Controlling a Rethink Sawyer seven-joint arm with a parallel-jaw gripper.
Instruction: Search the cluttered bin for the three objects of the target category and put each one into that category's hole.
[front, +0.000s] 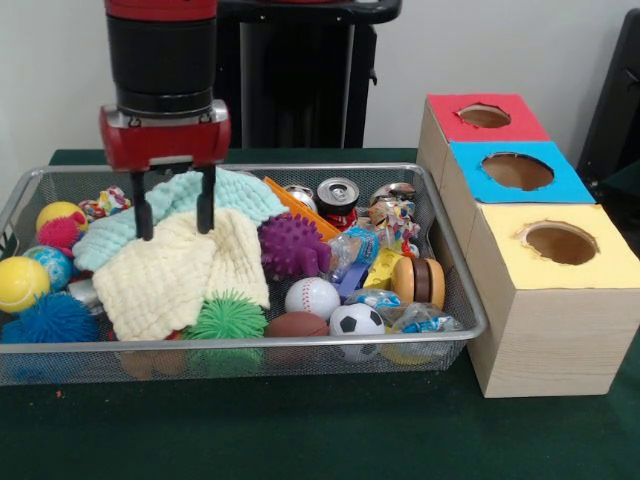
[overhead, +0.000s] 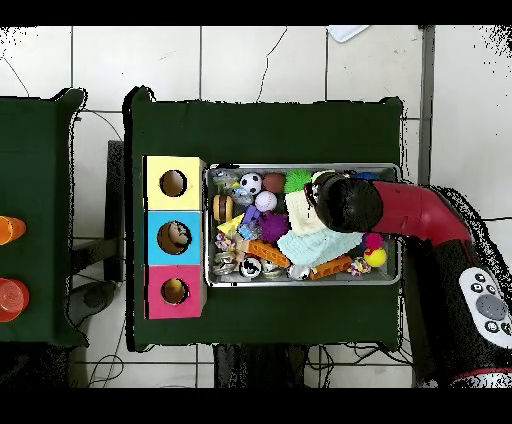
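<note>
Tool (front: 174, 205) spread wide astride the pale yellow cloth (front: 180, 272) in the wire bin (front: 455, 290); pinch a fold, lift aside, uncover orange-tan lumps, partly visible through the front mesh, for the red-topped hole (front: 484, 116).

We saw the gripper (front: 175, 205) spread open over the wire bin (front: 455, 285), fingertips above a pale yellow cloth (front: 180, 275); beside the bin stood the red-topped hole (front: 484, 116).
</note>
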